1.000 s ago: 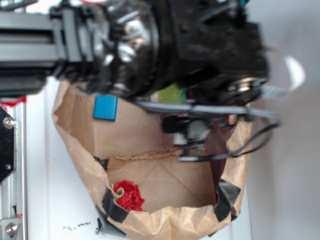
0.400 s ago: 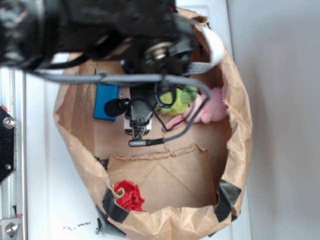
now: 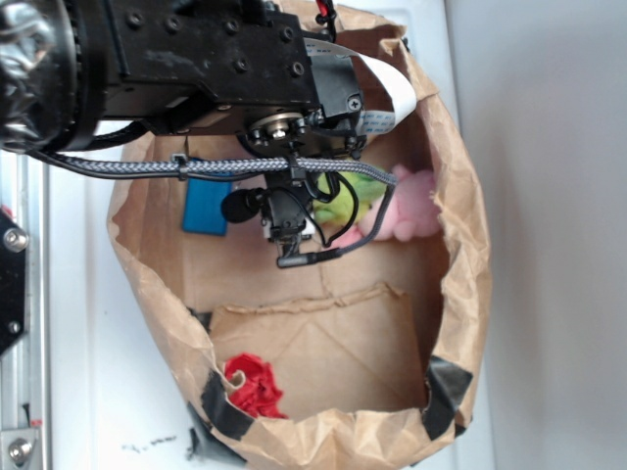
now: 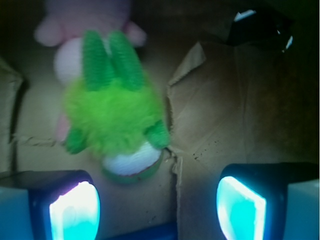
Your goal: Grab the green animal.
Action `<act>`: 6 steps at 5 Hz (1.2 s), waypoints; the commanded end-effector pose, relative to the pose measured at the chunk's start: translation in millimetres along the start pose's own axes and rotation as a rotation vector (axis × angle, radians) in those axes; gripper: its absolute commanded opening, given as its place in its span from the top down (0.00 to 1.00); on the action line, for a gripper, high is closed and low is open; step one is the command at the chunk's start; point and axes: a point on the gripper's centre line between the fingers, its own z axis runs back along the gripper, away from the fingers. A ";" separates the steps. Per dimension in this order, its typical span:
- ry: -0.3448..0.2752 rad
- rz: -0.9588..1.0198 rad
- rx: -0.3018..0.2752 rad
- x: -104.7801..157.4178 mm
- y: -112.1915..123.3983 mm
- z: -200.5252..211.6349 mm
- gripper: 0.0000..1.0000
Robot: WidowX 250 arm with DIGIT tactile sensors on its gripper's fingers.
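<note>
I have the jaws spread wide, nothing between them: in the wrist view the two fingers (image 4: 75, 210) sit at the bottom corners of the picture with bare cardboard between. The gripper (image 4: 155, 212) hangs inside the paper bag (image 3: 460, 264), above its floor. The green animal (image 4: 115, 125) lies on that floor ahead of the jaws and off to the left finger's side, not centred in the gap, its whitish patch nearest me and its two darker legs pointing away. It rests against the pink plush (image 4: 75, 30), which lies just beyond it toward the far wall of the bag; in the exterior view the arm hides part of the green toy (image 3: 338, 201). A blue block (image 3: 206, 211) lies near the opposite wall, and something red and crumpled (image 3: 255, 387) sits by the bag's near rim.

I judge this the approach step, the grasp not yet made. Next I need to shift forward and toward the left finger until the fluffy body sits between the fingers, then lower and close, keeping clear of the pink toy so I don't pinch both.
</note>
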 end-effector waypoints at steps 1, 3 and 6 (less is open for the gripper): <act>0.009 -0.049 -0.037 13.7 -8.4 17.3 0.00; 0.021 -0.106 -0.064 4.4 -21.5 20.6 0.00; 0.013 -0.042 -0.066 47.6 -31.6 11.8 0.00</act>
